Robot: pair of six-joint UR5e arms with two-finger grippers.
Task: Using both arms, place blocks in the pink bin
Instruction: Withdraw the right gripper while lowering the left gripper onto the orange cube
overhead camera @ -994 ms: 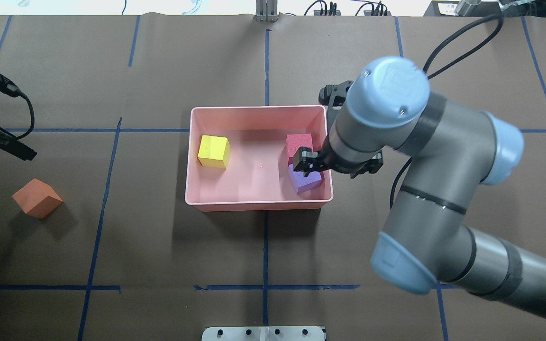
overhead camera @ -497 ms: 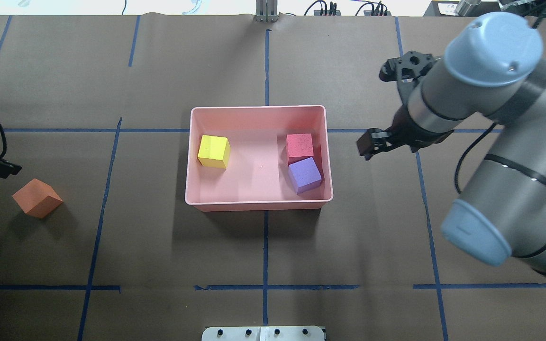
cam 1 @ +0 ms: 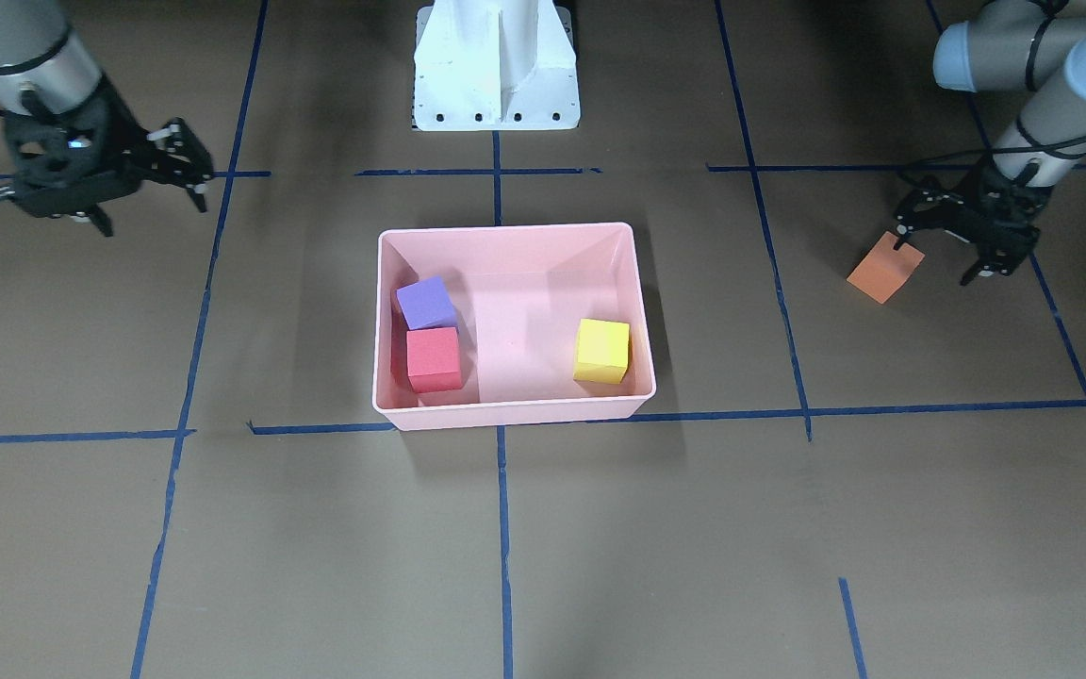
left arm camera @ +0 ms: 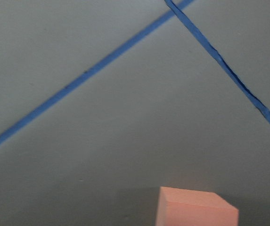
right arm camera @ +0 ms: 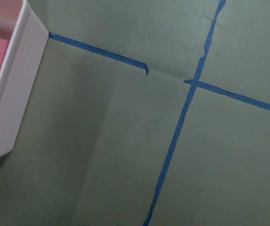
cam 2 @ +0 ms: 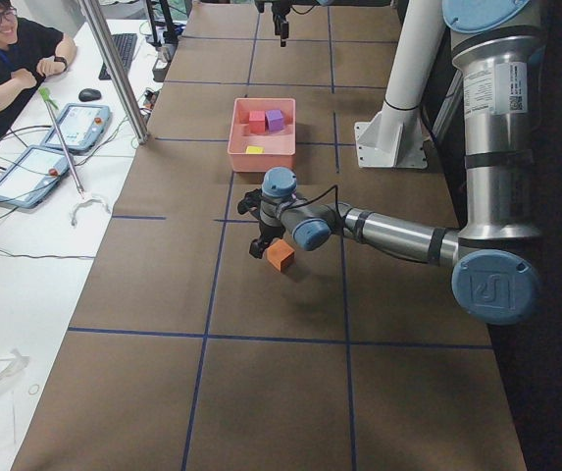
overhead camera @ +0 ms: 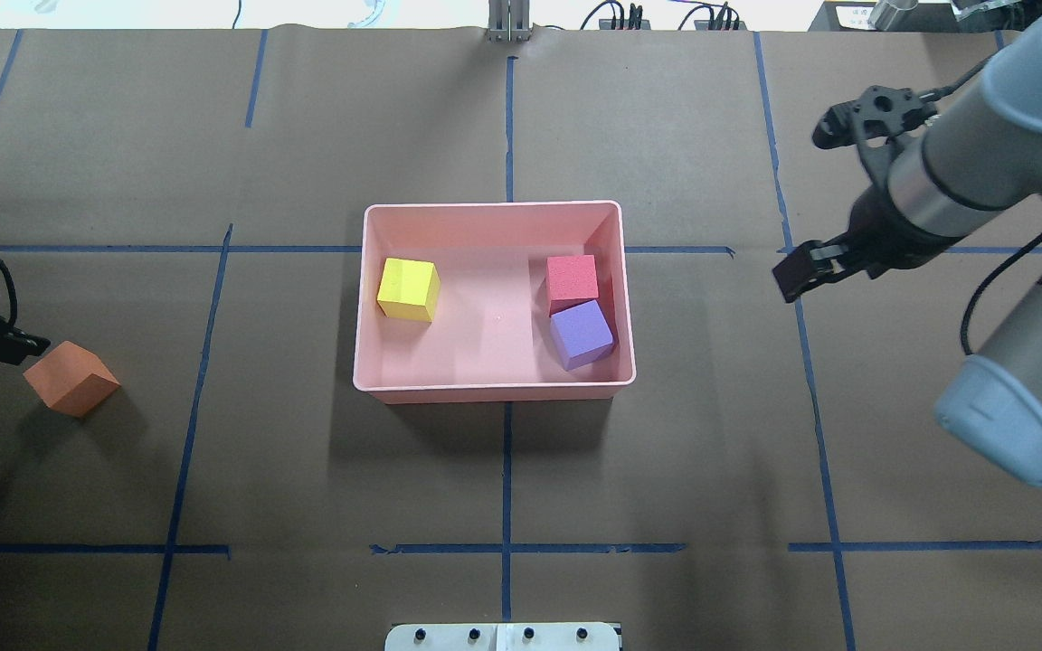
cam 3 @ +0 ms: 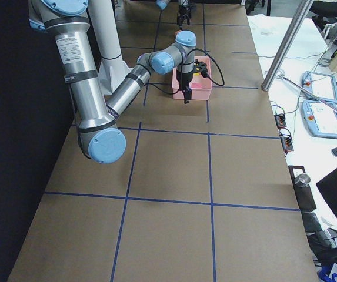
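Beside the small orange foam cube point(overhead camera: 71, 389) the left gripper point(cam 1: 936, 259) has been brought, the right gripper point(cam 1: 189, 162) withdrawn from the light pink plastic bin point(overhead camera: 494, 391), both spread, empty.

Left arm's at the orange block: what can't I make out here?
Front-facing: whether the left gripper touches the orange block, too small.
Overhead: that gripper, cut off by the left edge.
Left wrist: block cropped by the bottom edge; no fingers show.
Exterior right: inside the pink bin, behind the right arm.

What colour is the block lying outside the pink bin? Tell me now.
Orange. The block outside the pink bin shows best in the overhead exterior view.
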